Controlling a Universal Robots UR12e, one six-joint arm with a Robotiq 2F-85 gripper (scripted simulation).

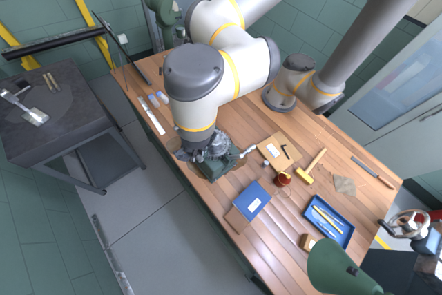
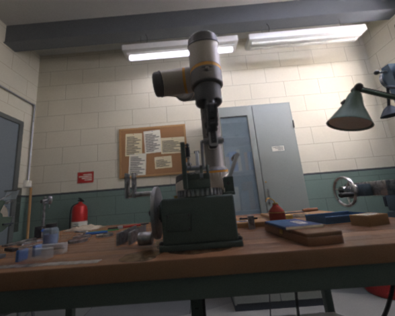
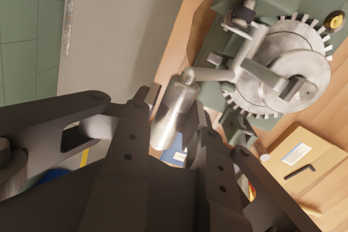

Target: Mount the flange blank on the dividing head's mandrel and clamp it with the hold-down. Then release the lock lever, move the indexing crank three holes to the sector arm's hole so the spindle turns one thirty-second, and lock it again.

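Observation:
The flange blank (image 3: 298, 79), a round steel disc, sits on the mandrel of the green dividing head (image 1: 214, 161) at the bench's front edge, with the hold-down arm (image 3: 269, 76) lying across its top above the toothed wheel. A steel handle (image 3: 171, 111) on a bent arm sticks out from the hold-down's pivot toward me. My gripper (image 3: 174, 114) stands with a finger on each side of this handle, its fingers narrowed but not gripping it. The indexing plate (image 2: 155, 212) and crank face left in the second side camera. The arm's wrist hides the head's top from the side camera.
Behind the bench are a block wall, a noticeboard and a grey door. On the bench right of the head lie a card with a hex key (image 1: 285, 150), a red oil can (image 1: 282, 179), a mallet (image 1: 310, 170), a blue book (image 1: 251, 200) and a blue tool tray (image 1: 328, 220).

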